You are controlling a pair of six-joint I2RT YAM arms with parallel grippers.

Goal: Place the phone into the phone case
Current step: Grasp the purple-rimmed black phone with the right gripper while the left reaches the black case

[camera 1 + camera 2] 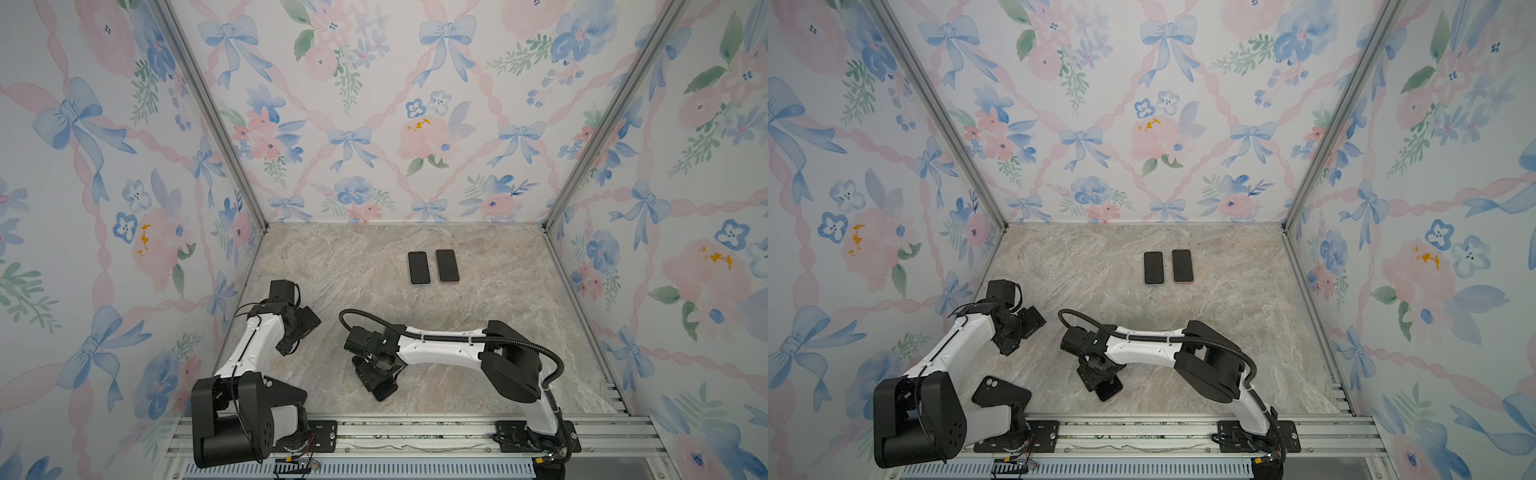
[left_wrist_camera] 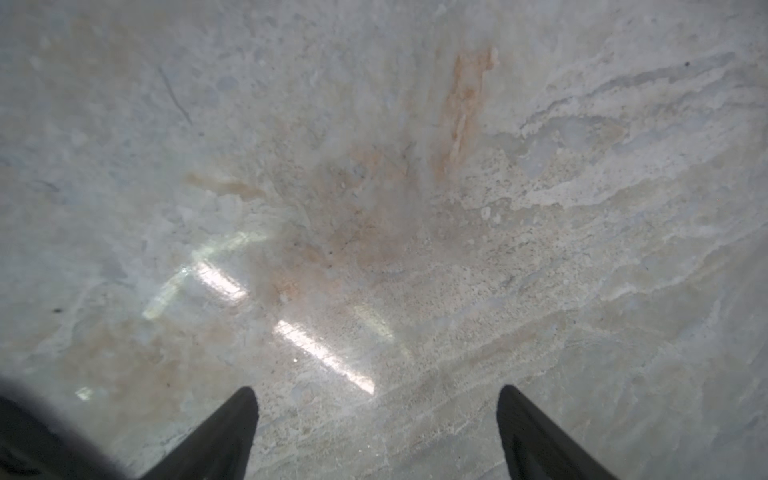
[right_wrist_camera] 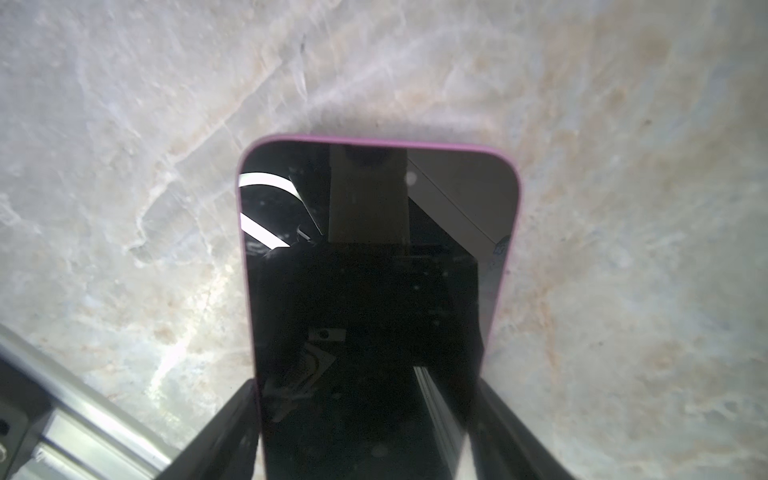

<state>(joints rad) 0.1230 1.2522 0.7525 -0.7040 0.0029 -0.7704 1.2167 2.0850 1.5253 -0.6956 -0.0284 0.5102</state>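
- right gripper (image 3: 365, 419) has its black fingers (image 3: 220, 432) snug on both long edges of the pink-rimmed black phone (image 3: 374, 266), looks clamped
- phone's flat on the marble tabletop (image 1: 478, 291), near the front rail
- left gripper (image 2: 376, 436) spread apart, empty
- black phone case (image 1: 1000, 395) partly hidden by the left arm

Left end effector (image 2: 376, 432) agape, right end effector (image 3: 365, 432) low

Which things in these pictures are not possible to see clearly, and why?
- Black case: top view, partly hidden behind the left arm's base.
- Phone: right wrist view, near end cut off by the edge; whether the right claw grips it is unclear.
- Two far phones: both top views, too small to tell if cased.
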